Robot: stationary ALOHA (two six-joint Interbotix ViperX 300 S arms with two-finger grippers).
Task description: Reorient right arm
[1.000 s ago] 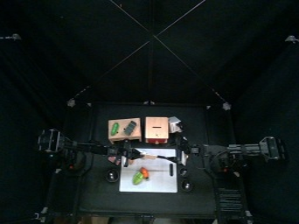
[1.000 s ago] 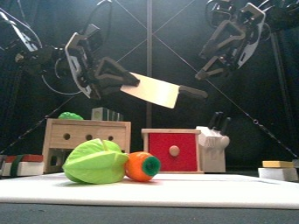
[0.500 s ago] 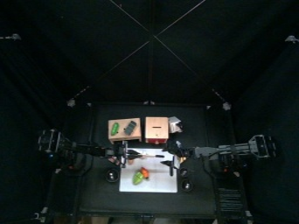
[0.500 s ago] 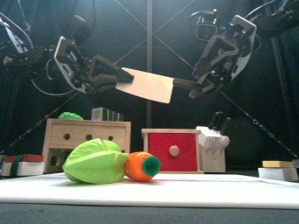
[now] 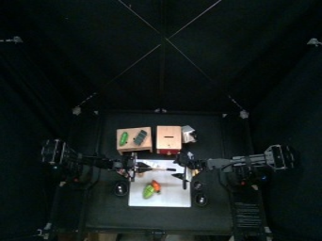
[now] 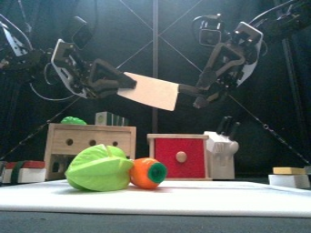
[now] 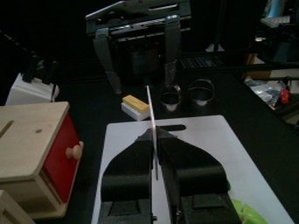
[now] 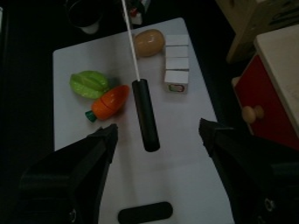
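The right arm [image 5: 242,166] reaches in from the right, and its body [image 6: 238,47] hangs above the table. My right gripper [image 6: 199,93] is open wide. In the right wrist view, the right gripper [image 8: 156,131] has the black handle [image 8: 145,114] of a cleaver-like knife [image 6: 152,91] running in between its spread fingertips, without visible contact. My left gripper [image 6: 113,84] is shut on the far end of the knife's pale blade and holds it in the air. From the left wrist, the left gripper [image 7: 156,164] grips the blade [image 7: 152,122] edge-on.
A white cutting board [image 8: 82,188] carries a green toy vegetable [image 6: 100,170], an orange one [image 6: 147,173], a brown piece [image 8: 149,42] and white cubes [image 8: 176,66]. Behind stand a wooden box [image 6: 87,140], a red-fronted box [image 6: 180,157] and a white knife block [image 6: 223,150].
The right arm swung in from the right and lowered, bringing its open gripper up to the knife's handle. The left gripper with the knife shifted slightly left.
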